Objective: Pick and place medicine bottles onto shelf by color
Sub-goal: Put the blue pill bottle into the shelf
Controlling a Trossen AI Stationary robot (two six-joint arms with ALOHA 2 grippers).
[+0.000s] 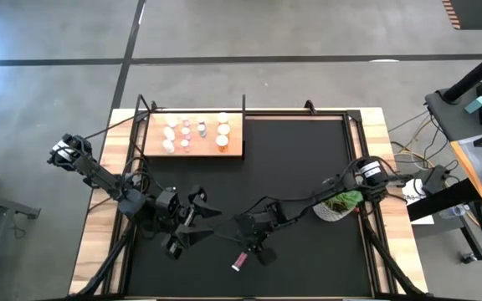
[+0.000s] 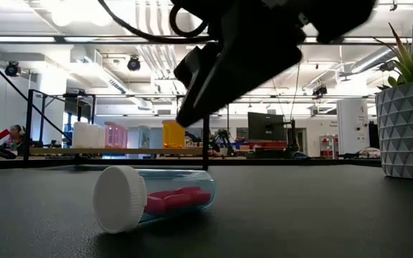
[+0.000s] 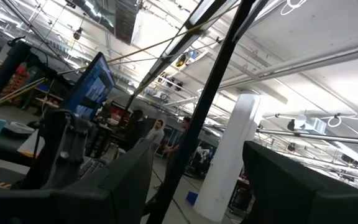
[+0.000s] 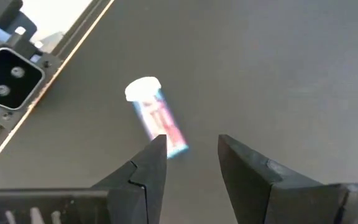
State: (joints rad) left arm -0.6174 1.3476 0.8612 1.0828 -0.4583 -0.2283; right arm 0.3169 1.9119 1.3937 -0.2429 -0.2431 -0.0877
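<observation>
Right wrist view gives us the clearest look: the right pincer hangs over the dark surface with its two fingers set a little apart and nothing between them, so it's released, not gripping anything. We'd guess the narrow gap is there to slip around a slim bottle.

Just past the fingertips, in the middle-left of that frame, lies the pink medicine bottle. It's on its side, white cap pointing away, and its far end sits right next to one fingertip but outside the gap. Whether they actually touch, we can't tell.

In the high view, that same bottle is at the lower middle of the frame, just beside the right pincer and toward the bottom edge. The low view shows it flat on the surface with the cap toward us.

The left pincer waits in the lower left, fingers apart and empty.

Further out, the shelf sits in the upper left with the other bottles standing in rows, apparently sorted by colour. The potted plant is off to the right.
</observation>
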